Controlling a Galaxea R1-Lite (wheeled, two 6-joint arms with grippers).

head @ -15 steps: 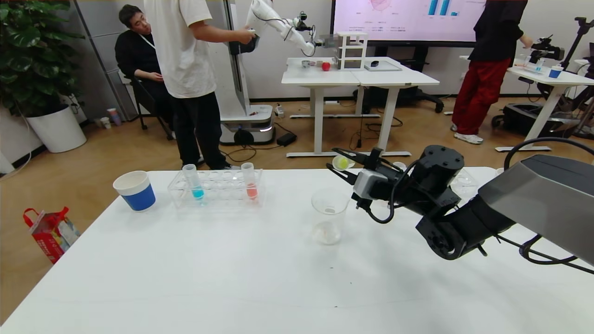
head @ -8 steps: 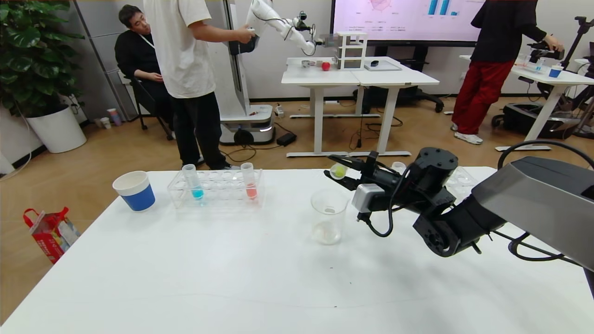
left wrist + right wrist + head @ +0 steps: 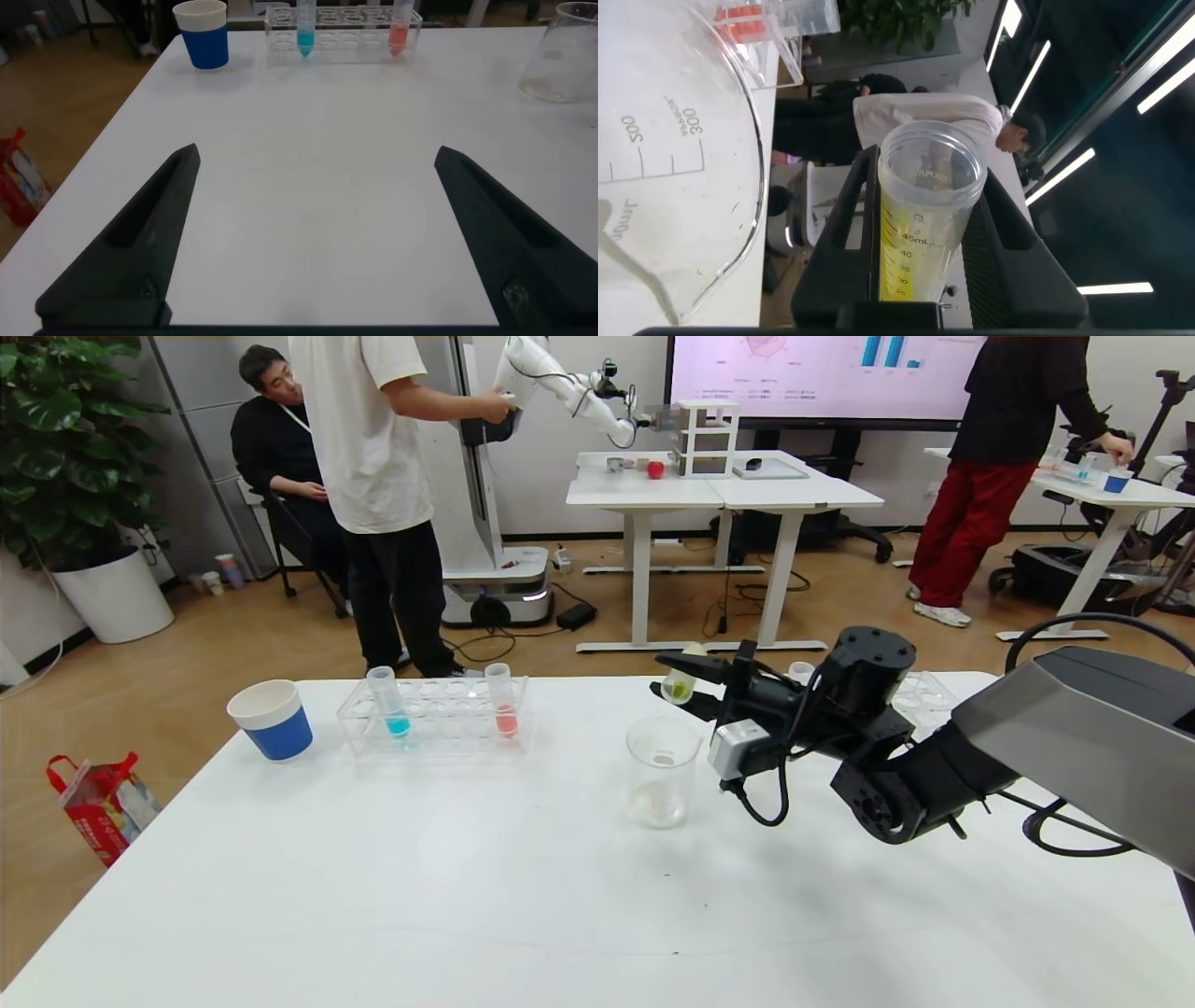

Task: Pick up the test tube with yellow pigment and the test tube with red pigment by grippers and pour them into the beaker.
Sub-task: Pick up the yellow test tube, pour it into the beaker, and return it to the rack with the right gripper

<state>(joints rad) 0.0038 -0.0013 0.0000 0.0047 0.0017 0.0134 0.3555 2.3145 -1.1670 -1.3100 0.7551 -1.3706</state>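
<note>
Above the clear glass beaker (image 3: 662, 770), the black right gripper (image 3: 689, 679) clamps the slim yellow-liquid test tube (image 3: 679, 684). Tube axis tilted, mouth toward the beaker. Left gripper (image 3: 318, 243) spread, parked.

Yellow-pigment test tube (image 3: 680, 683) tilted above clear beaker (image 3: 661, 771); red-pigment test tube (image 3: 502, 702) upright in rack.

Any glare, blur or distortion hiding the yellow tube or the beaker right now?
Head view: wide-angle bend at the edges; the slim clear tube of yellow-green liquid is small in the black right gripper. Right wrist view: the tube is sharp, the clear glass beaker cropped. Left wrist view: soft, the beaker cut off.
</note>
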